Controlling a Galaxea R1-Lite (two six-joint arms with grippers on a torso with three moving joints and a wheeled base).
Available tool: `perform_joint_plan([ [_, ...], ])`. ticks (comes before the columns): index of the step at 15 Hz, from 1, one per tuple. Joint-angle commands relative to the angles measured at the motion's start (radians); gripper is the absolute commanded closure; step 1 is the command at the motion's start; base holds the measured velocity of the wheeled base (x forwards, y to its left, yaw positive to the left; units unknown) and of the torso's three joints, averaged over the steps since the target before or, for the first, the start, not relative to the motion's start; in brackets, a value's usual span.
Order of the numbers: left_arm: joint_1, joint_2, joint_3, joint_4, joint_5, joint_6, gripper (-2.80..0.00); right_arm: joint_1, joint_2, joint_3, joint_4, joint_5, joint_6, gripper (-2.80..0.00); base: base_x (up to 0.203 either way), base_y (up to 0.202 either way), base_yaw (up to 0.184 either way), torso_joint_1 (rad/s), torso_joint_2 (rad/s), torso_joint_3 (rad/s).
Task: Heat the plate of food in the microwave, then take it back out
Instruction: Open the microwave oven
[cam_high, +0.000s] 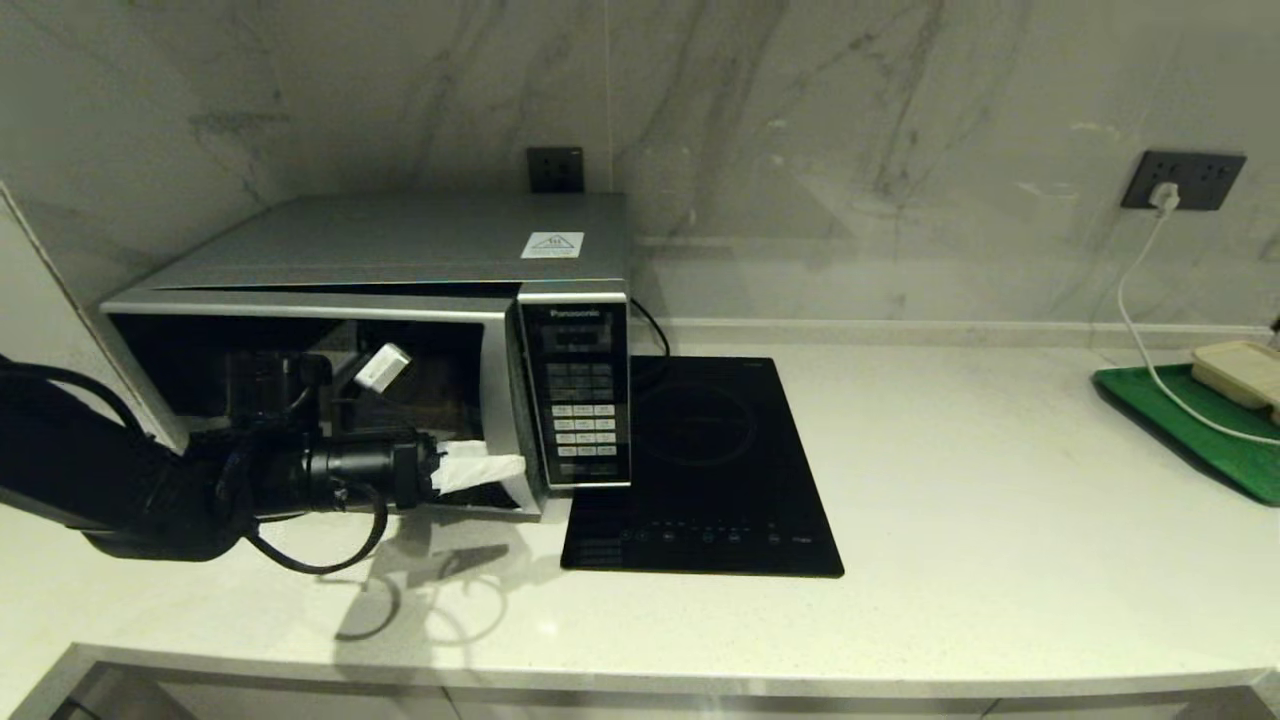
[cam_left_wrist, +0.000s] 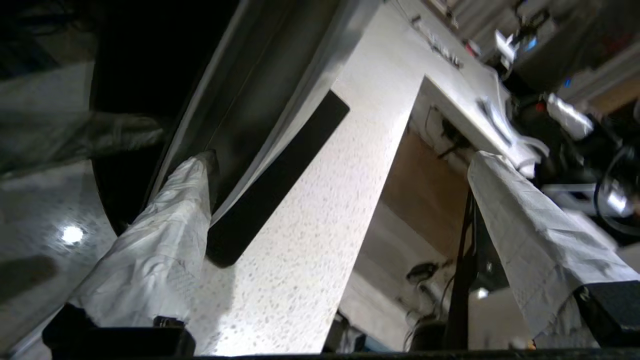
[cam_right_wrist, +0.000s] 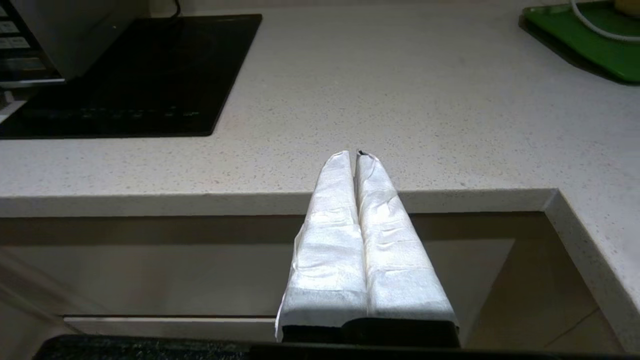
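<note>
- Silver-grey and squat, the microwave (cam_high: 400, 300) stands at the left of the pale speckled counter (cam_high: 950, 480), its button panel (cam_high: 585, 395) facing the room and its dark glass door (cam_high: 330, 400) looking shut, or all but shut.
- Reaching level across the front of that door is the left gripper (cam_high: 480, 470); its white-wrapped fingers (cam_left_wrist: 165, 240) are spread wide and hold nothing.
- From the left wrist view, one finger lies right up against the curved silver handle strip (cam_left_wrist: 260, 100) at the door's edge, while the other hangs out over the counter, well apart from it.
- As for the plate of food, I can't spot it anywhere: not on the counter, and the dark glass gives nothing away, so whether it sits inside I cannot tell.
- My guess is that the arm is working at the door by its handle edge, but opening or closing I can't say, nor how much of the job is done.
- Parked low in front of the counter's edge, the right gripper (cam_right_wrist: 357, 160) has its fingers pressed together, empty.
- Beside the microwave lies a flat black induction hob (cam_high: 710, 470); far right sits a green tray (cam_high: 1200, 430) with a beige box (cam_high: 1245, 370) on it, a white cable (cam_high: 1140, 320) trailing over it from a wall socket (cam_high: 1185, 180).
</note>
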Motion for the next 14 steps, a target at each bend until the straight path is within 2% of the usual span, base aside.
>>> perform_joint_plan([
  [1,0.01,-0.05,0.04,-0.005,-0.006,-0.037,-2.8,0.001,0.0,0.0,0.002,-0.001,0.0,0.0,0.0,0.0,0.0,0.0,0.0,0.0],
  [6,0.055,-0.059,0.084,-0.008,0.011,-0.013,-2.8,0.001,0.0,0.0,0.002,-0.001,0.0,0.0,0.0,0.0,0.0,0.0,0.0,0.0],
  [8,0.079,-0.112,0.124,-0.007,0.057,0.004,-2.8,0.001,0.0,0.0,0.002,-0.001,0.0,0.0,0.0,0.0,0.0,0.0,0.0,0.0],
  [10,0.098,-0.204,0.189,-0.004,0.134,0.014,-2.8,0.001,0.0,0.0,0.002,-0.001,0.0,0.0,0.0,0.0,0.0,0.0,0.0,0.0],
  [11,0.11,-0.256,0.224,-0.002,0.162,0.017,0.0,0.001,0.0,0.0,0.002,-0.001,0.0,0.0,0.0,0.0,0.0,0.0,0.0,0.0],
  [14,0.159,-0.447,0.301,0.056,0.186,0.02,0.0,0.001,0.0,0.0,0.002,-0.001,0.0,0.0,0.0,0.0,0.0,0.0,0.0,0.0],
])
